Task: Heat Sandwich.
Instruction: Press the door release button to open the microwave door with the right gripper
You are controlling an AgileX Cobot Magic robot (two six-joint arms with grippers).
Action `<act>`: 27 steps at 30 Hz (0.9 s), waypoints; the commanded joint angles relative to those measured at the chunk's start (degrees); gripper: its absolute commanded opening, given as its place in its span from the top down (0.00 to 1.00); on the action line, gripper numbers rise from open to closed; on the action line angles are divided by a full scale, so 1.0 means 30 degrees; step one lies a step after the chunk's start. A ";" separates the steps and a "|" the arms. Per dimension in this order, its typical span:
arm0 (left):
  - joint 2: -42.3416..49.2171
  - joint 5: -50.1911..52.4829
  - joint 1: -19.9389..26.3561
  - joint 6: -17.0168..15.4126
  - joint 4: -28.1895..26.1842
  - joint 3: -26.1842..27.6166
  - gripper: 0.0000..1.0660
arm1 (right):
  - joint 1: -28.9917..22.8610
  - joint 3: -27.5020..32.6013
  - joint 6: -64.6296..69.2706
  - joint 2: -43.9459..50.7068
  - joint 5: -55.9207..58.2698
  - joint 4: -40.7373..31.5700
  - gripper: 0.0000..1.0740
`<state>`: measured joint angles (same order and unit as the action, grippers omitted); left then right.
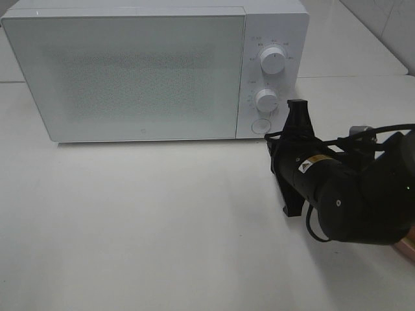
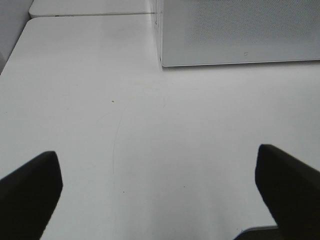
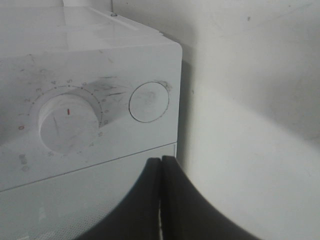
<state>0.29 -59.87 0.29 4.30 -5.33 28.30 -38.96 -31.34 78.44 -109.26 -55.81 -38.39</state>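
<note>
A white table (image 1: 142,220) fills the high view, with a second white tabletop butted against it behind. At the far left, seen only by its own wrist camera, the left gripper (image 2: 156,152) hangs over bare tabletop. Its two black fingers (image 2: 30,192) are spread wide, one at each side of that picture, with nothing between them. A corner of the oven shows beyond it.

Across the back of the table stands a white, box-shaped microwave oven (image 1: 130,78). Its large, pale, speckled door is closed and covers most of the front. To the right of the door is a narrow white control panel. It carries a round white upper dial (image 1: 273,60), then a smaller round white lower dial (image 1: 266,100), and at the bottom a flat round white button (image 1: 260,126).

Further right, the black right arm reaches in from the right edge of the high view and points at the oven. The right gripper (image 1: 298,107) is at the panel's lower right corner, just beside the round button. The right wrist view shows its two black fingers (image 3: 145,200) pressed together with only a thin seam between them, and they hold nothing. Whether the tip touches the oven cannot be told.

A small pinkish sliver (image 1: 408,247) peeks from under the arm at the right edge. It is too small to identify.

The sandwich appears in none of the views, so its place cannot be told.
</note>
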 commanded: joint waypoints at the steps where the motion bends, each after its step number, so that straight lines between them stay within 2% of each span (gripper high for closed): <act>1: 0.0306 0.0134 0.0019 -0.0038 0.0019 -0.0038 0.08 | 0.0516 -0.0516 0.0038 -0.0172 0.0458 0.0745 1.00; 10: 0.0306 0.0134 0.0019 -0.0038 0.0019 -0.0038 0.08 | 0.2330 -0.2712 0.0668 -0.1891 0.1566 0.2693 1.00; 19: 0.0306 0.0134 0.0019 -0.0038 0.0019 -0.0038 0.08 | 0.2769 -0.4813 0.0668 -0.3247 0.1948 0.3037 1.00; 27: 0.0306 0.0134 0.0019 -0.0019 0.0019 -0.0038 0.08 | 0.2998 -0.5768 0.0649 -0.4068 0.2368 0.2559 1.00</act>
<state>0.29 -59.87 0.29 4.30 -5.33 28.30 -30.48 -48.07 80.10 -121.41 -49.22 -30.54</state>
